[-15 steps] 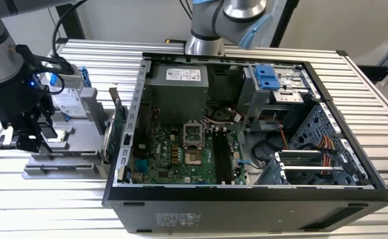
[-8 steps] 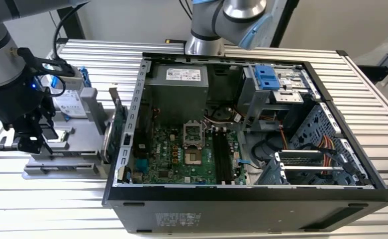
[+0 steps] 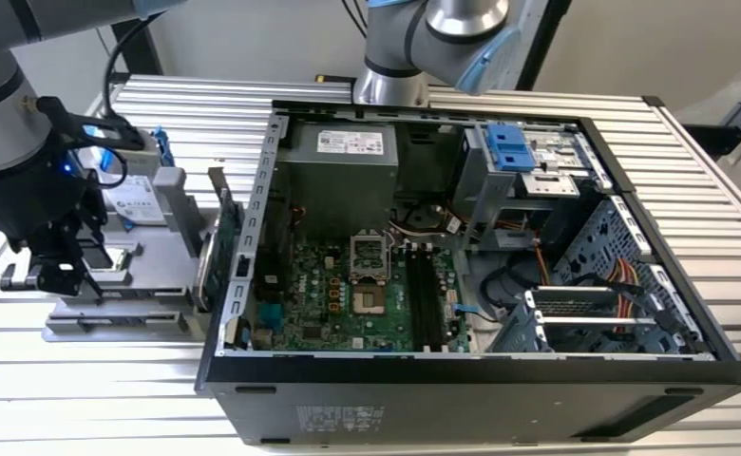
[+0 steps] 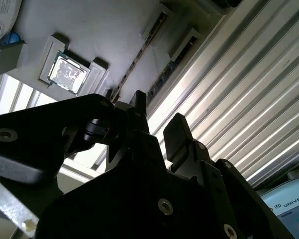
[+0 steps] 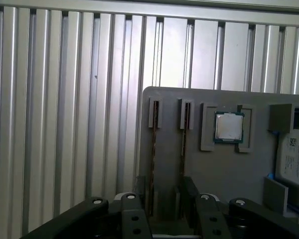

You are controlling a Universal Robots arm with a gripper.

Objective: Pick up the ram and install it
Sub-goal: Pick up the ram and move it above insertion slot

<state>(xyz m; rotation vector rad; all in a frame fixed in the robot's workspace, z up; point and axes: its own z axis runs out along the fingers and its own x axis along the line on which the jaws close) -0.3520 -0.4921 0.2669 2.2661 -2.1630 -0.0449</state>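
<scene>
Two thin ram sticks stand on edge in narrow slots of a grey holder plate point(image 5: 214, 174): one stick point(image 5: 153, 144) and a second beside it point(image 5: 184, 139). Both also show in the second wrist view, the first point(image 4: 139, 55) and the second point(image 4: 164, 79). My gripper point(image 5: 165, 204) hovers over the near end of these slots, open, with nothing between its black fingers point(image 4: 177, 129). In the exterior view the gripper point(image 3: 56, 278) hangs over the holder point(image 3: 155, 285) at the exterior view's left of the open computer case. The motherboard's long black slots point(image 3: 424, 304) lie inside the case.
A bare processor chip point(image 5: 228, 127) and a silver hard drive point(image 5: 294, 159) also sit on the holder. A green expansion card point(image 3: 225, 249) stands between holder and case wall point(image 3: 263, 190). A second arm's base point(image 3: 396, 57) rises behind the case. Ribbed aluminium table point(image 3: 700, 190) all around.
</scene>
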